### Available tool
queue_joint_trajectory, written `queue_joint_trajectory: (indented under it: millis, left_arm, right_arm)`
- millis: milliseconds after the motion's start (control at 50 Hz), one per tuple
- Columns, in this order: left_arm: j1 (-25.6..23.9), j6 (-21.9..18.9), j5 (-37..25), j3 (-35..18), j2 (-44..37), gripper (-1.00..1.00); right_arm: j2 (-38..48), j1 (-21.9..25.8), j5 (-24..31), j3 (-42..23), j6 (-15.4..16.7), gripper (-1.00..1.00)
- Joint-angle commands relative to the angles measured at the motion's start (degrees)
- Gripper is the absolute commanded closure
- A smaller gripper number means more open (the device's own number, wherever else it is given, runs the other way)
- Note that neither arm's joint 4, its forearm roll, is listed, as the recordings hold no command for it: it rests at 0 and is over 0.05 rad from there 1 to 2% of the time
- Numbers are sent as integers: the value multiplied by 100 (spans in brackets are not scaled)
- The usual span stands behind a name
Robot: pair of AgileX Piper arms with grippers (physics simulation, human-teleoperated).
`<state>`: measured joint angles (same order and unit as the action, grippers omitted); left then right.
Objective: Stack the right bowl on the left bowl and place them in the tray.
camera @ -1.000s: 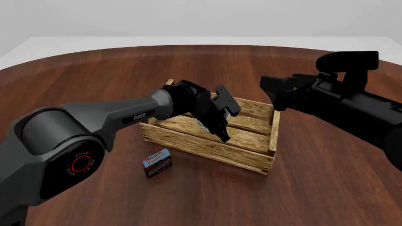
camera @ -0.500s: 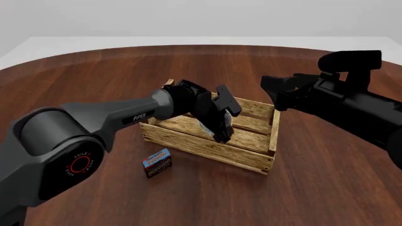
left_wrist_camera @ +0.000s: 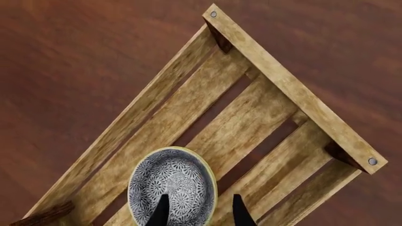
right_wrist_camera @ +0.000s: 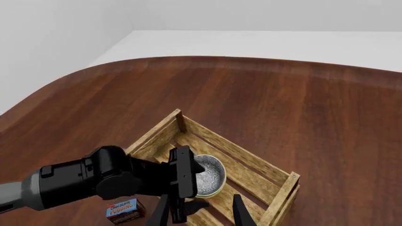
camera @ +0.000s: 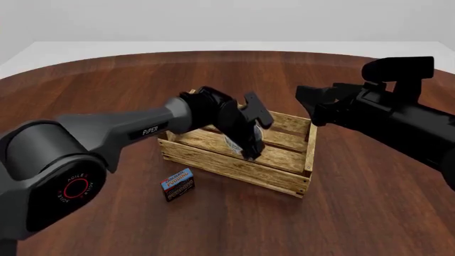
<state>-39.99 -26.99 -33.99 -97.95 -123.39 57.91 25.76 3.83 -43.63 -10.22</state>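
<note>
Two black fingers (left_wrist_camera: 164, 212) of the left gripper (left_wrist_camera: 199, 214) straddle the rim of a speckled bowl (left_wrist_camera: 172, 187) in the left wrist view, one inside, one outside; whether they pinch it cannot be told. The bowl lies inside the tray (left_wrist_camera: 285, 87), over its slatted floor; a second bowl cannot be made out.

Front view: the left gripper (camera: 250, 145) reaches into the tray (camera: 235, 169), largely hiding the bowl (camera: 230, 143). The right gripper (camera: 307, 106) hovers above the tray's far right corner, clear of it. A small red-and-blue box (camera: 178, 184) lies on the tabletop (camera: 370, 213) just beside the tray's near wall.

Right wrist view: the right gripper (right_wrist_camera: 199, 214) has its fingers parted, holding nothing; the bowl (right_wrist_camera: 210, 176) sits in the tray (right_wrist_camera: 279, 186).
</note>
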Motion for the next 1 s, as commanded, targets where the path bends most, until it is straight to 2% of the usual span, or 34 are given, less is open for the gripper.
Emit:
queue_joint_trajectory:
  millis: [20, 240, 480, 800, 1000]
  left_arm:
    - [21, 371, 231, 20, 2, -100]
    - [6, 456, 277, 262, 394, -100]
    - [-53, 717, 318, 645, 1365, -100]
    - [-85, 1617, 540, 1183, 2557, -100]
    - [81, 1792, 736, 1737, 3415, -100]
  right_arm:
    - [-62, 8, 41, -4, 4, -100]
    - [-119, 46, 75, 3, 15, -100]
    - [-207, 64, 127, -2, 19, -100]
    - [-180, 84, 104, 7, 2, -100]
    - [-189, 75, 101, 10, -1, -100]
